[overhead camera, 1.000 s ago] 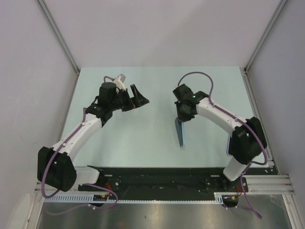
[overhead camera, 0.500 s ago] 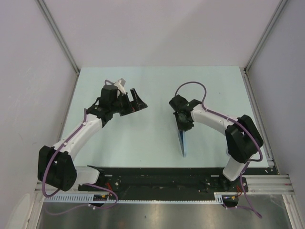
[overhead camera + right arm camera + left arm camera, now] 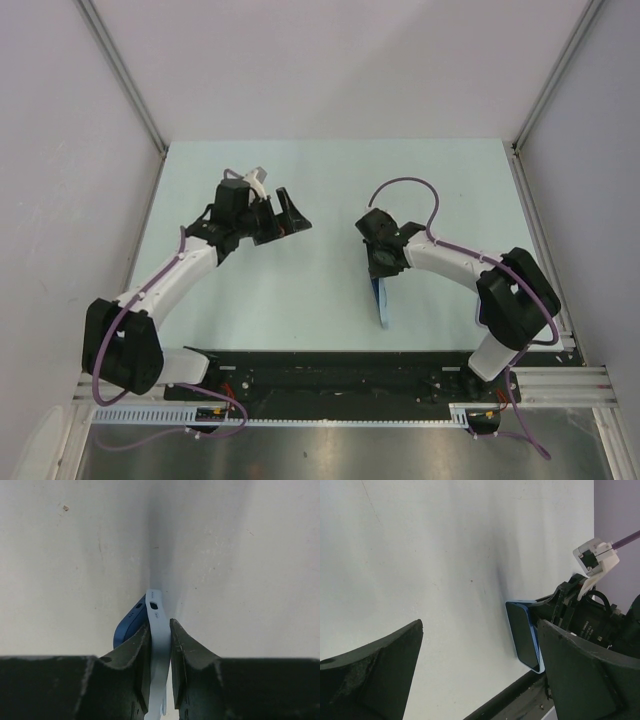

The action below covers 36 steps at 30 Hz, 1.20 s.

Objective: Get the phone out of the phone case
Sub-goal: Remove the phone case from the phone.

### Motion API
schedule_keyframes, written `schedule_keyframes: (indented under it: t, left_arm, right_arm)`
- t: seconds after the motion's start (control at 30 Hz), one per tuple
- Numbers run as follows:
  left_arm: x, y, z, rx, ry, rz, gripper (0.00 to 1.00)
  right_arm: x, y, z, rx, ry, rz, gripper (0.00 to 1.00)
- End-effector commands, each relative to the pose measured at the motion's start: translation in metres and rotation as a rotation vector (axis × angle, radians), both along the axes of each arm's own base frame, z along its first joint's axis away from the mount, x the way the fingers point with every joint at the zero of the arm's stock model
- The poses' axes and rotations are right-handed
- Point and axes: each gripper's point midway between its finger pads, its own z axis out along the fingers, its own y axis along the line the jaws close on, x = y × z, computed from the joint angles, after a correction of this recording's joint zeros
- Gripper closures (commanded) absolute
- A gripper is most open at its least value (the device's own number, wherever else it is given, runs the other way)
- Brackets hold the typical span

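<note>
Open room lies on the pale green tabletop [image 3: 300, 290] between the two arms and toward its far edge, bounded by the white side walls [image 3: 60, 150] and slanted aluminium frame posts [image 3: 125, 80]. Right of centre the way is blocked by the light-blue phone case [image 3: 383, 305] standing on edge, the dark blue phone [image 3: 129, 624] leaning off one face and the right gripper [image 3: 381, 275] pinched on the case. The left gripper [image 3: 288, 212], jaws wide, hangs over the far left part, well apart from them.

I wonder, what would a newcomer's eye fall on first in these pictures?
The right gripper pinches a pale blue phone case standing on edge on the table, right of centre, with the darker phone peeking out beside it. The left gripper hangs wide open and empty over the table's left half.
</note>
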Motion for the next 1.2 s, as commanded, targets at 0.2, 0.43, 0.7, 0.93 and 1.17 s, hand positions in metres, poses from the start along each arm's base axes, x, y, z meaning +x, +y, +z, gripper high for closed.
schedule_keyframes:
  t: [0.2,0.43,0.7,0.93,1.17]
  left_arm:
    - [-0.02,-0.032,-0.02,-0.018,0.084,-0.052,0.0]
    - [-0.063,-0.108,-0.075,-0.069,0.333,-0.076,0.14]
    - [-0.09,-0.133,-0.135,-0.015,0.495,-0.092,0.54]
    - [-0.102,-0.157,-0.154,0.025,0.531,-0.134,0.62]
    - [-0.103,-0.155,-0.159,0.031,0.536,-0.127,0.67]
  right_arm:
    - [-0.084,-0.076,-0.064,-0.327,0.342,-0.008,0.74]
    - [-0.085,-0.07,-0.066,-0.293,0.352,-0.006,0.73]
    - [-0.081,-0.069,-0.062,-0.247,0.347,-0.009,0.73]
    - [-0.091,-0.071,-0.069,-0.265,0.364,-0.011,0.69]
    - [-0.113,-0.07,-0.086,-0.287,0.409,-0.022,0.66]
